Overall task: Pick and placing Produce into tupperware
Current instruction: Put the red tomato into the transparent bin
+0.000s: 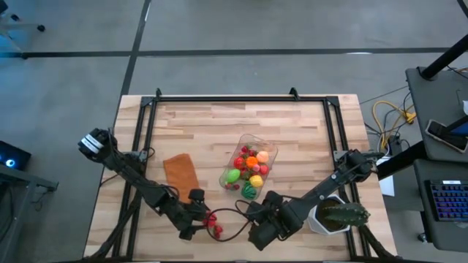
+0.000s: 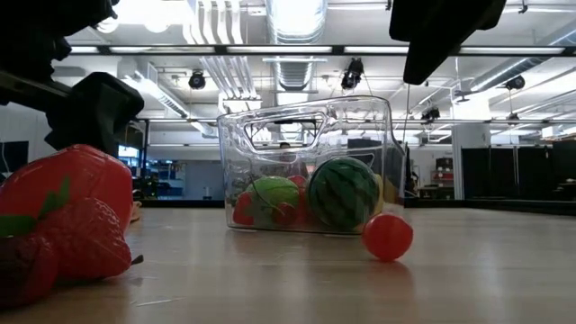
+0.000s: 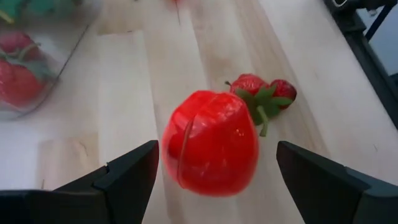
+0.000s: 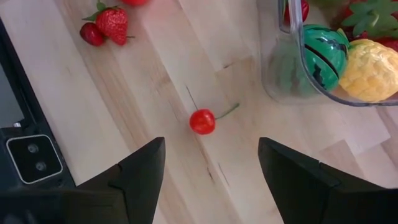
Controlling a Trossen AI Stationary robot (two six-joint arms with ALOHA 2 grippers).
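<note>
A clear tupperware (image 1: 257, 139) stands mid-table, holding several toy produce pieces, among them a green watermelon (image 4: 323, 53). Near the table's front edge lies a red plum-sized fruit (image 3: 211, 152), with a bunch of strawberries (image 3: 264, 93) just in front of it. My left gripper (image 3: 214, 165) is open and low, one finger on either side of the red fruit with a gap on both sides. A small red cherry with a green stem (image 4: 203, 121) lies on the wood beside the tupperware's near corner. My right gripper (image 4: 211, 158) hangs open above it.
A flat brown-orange rectangle (image 1: 180, 173) lies left of the tupperware. A green plant in a white pot (image 1: 338, 217) stands at the near right, beside my right arm. Black frame rails (image 1: 241, 98) border the table's far and side edges. Bare wood lies at the far left.
</note>
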